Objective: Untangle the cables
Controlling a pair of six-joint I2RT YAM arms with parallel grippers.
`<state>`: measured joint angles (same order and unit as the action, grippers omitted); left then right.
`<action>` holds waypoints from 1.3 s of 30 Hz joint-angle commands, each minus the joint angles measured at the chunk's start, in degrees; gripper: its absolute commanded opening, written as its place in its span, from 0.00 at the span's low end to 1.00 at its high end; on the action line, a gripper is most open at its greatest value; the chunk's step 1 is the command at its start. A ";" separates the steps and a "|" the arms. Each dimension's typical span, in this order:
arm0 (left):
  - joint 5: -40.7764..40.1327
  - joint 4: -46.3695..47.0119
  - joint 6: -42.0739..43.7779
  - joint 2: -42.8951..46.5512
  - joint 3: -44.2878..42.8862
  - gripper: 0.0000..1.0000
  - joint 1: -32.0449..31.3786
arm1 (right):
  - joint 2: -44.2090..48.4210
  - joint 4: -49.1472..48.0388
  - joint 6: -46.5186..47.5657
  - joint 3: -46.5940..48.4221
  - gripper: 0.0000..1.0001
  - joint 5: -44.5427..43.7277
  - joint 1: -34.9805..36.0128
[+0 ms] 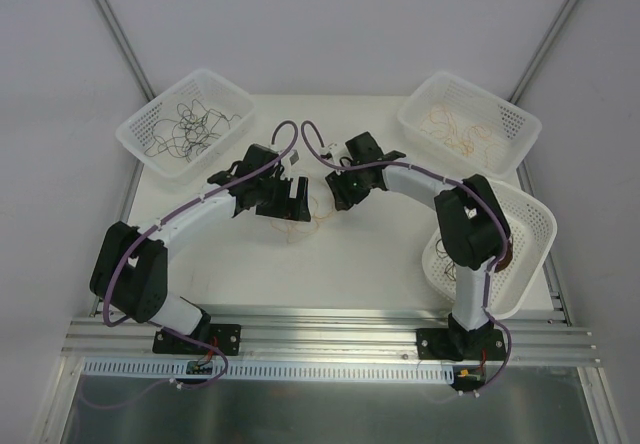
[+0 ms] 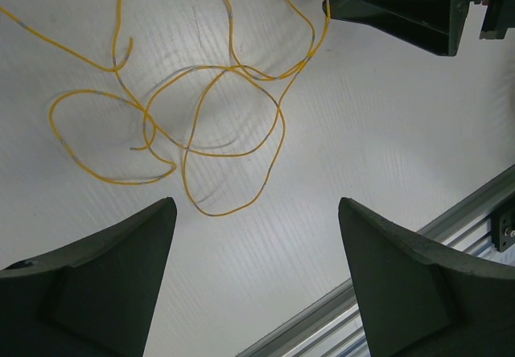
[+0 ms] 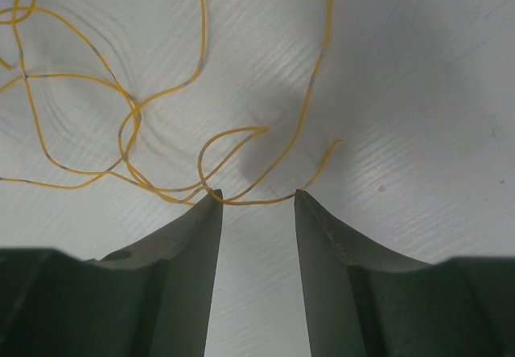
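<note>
Top view: the yellow cable (image 1: 298, 228) lies loose at the middle of the table (image 1: 240, 264). The left gripper (image 1: 290, 199) and right gripper (image 1: 338, 190) hang over that same middle patch. Dark cables (image 1: 190, 124) sit in a basket (image 1: 135, 136) at the table's back-left corner, and tan cables (image 1: 455, 129) in a basket (image 1: 520, 124) at its back-right corner.

Left wrist view: the left gripper (image 2: 256, 204) stands wide apart and holds nothing. The yellow cable (image 2: 233, 69) sprawls flat on the table beyond its fingertips in several crossing loops.

Right wrist view: the right gripper (image 3: 257, 196) is drawn in narrow, but a gap remains. One run of the yellow cable (image 3: 133, 116) spans that gap at the fingertips, touching both and not pinched.

The cable looks feather-light, limp and slick, far thinner than a finger. It will likely slide or spring out unless the jaws close fully. A free run clear of the crossings, such as the one at the right fingertips, seems the best hold. Tugging at a crossing could tighten the snarl.
</note>
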<state>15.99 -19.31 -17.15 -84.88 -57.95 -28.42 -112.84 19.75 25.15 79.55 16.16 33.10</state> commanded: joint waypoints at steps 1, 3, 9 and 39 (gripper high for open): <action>1.06 1.20 -0.61 0.86 1.09 0.82 -0.05 | -0.54 -1.90 1.05 2.80 0.44 3.26 0.38; 1.24 1.56 -0.61 1.03 1.61 0.82 -0.05 | -1.07 -2.78 0.61 2.81 0.44 3.96 0.38; 1.68 2.43 -0.70 1.47 2.41 0.82 -0.05 | -0.02 -4.10 -0.36 2.72 0.44 4.93 0.56; 4.67 6.30 -1.13 2.79 5.22 0.82 -0.67 | -3.71 -7.27 -5.81 4.83 0.30 8.27 0.91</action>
<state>19.20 -15.14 -18.04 -84.51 -53.32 -28.56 -116.49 13.91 20.60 82.39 21.30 33.63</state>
